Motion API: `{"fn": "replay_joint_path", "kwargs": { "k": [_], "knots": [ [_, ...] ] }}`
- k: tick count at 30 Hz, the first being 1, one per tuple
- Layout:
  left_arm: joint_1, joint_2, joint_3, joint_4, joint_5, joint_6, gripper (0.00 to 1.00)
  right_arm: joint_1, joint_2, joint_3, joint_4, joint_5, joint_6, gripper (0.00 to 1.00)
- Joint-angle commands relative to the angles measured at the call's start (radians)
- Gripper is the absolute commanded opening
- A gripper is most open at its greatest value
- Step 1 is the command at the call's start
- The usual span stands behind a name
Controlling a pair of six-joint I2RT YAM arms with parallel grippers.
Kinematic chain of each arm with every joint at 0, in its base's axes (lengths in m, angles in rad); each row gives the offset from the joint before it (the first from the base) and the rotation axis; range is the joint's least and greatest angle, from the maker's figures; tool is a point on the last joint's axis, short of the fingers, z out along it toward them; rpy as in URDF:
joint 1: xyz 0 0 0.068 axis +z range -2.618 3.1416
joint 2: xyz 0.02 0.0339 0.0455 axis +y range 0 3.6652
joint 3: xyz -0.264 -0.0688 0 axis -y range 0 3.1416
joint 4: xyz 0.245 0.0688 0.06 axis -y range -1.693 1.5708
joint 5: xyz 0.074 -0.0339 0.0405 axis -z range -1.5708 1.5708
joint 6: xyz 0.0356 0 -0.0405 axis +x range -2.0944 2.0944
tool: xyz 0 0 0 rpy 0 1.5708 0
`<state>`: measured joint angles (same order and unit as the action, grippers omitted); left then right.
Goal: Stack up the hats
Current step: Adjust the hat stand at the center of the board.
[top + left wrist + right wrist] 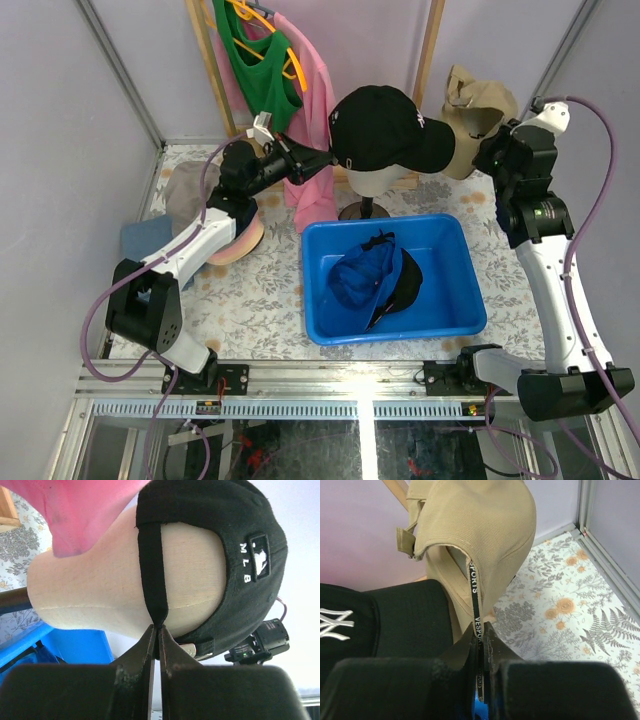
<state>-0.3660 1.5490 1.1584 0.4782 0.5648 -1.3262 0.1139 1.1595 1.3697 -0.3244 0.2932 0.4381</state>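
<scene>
The left end effector [156, 630] is pinched shut on the back strap of the black cap [250, 525], which sits on the cream mannequin head [100, 590]. Its own camera shows the strap running straight down into the closed fingertips, with a small white logo patch above and to the right of them. From overhead that grip is only a dark meeting point at the cap's rear edge [385, 125]. The overhead view does show the pink shirt [315, 130] hanging just behind this end effector, which the wrist view catches only as a pink fold at upper left. The right end effector [479, 630] is closed on a thin black lettered band at the rim of the khaki cap [480, 525]. The cap hangs directly above its fingertips, with the black cap's white-stitched front just to their left and the flowered desk [570, 605] off to the right. From above, the khaki cap [482, 100] shows just beyond the right wrist, but the band cannot be made out. The overhead view shows the blue tub [312, 290] nearer the arm bases than both end effectors, with a blue cap [362, 275] and a dark cap [405, 290] lying in it.
</scene>
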Motion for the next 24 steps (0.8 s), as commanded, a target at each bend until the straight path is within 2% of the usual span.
{"fn": "replay_joint_path", "kwargs": {
  "k": [1, 12, 24],
  "knots": [
    [-0.018, -0.003, -0.032, -0.053, 0.028, 0.04, 0.0, -0.008, -0.001, 0.104, 0.073, -0.034, 0.044, 0.0],
    [-0.04, -0.026, -0.011, -0.072, -0.008, 0.058, 0.0, -0.019, 0.092, 0.225, 0.035, -0.061, 0.04, 0.0],
    [-0.059, -0.033, 0.005, -0.075, -0.026, 0.058, 0.02, -0.023, 0.148, 0.272, 0.032, -0.055, 0.018, 0.0]
  ]
}}
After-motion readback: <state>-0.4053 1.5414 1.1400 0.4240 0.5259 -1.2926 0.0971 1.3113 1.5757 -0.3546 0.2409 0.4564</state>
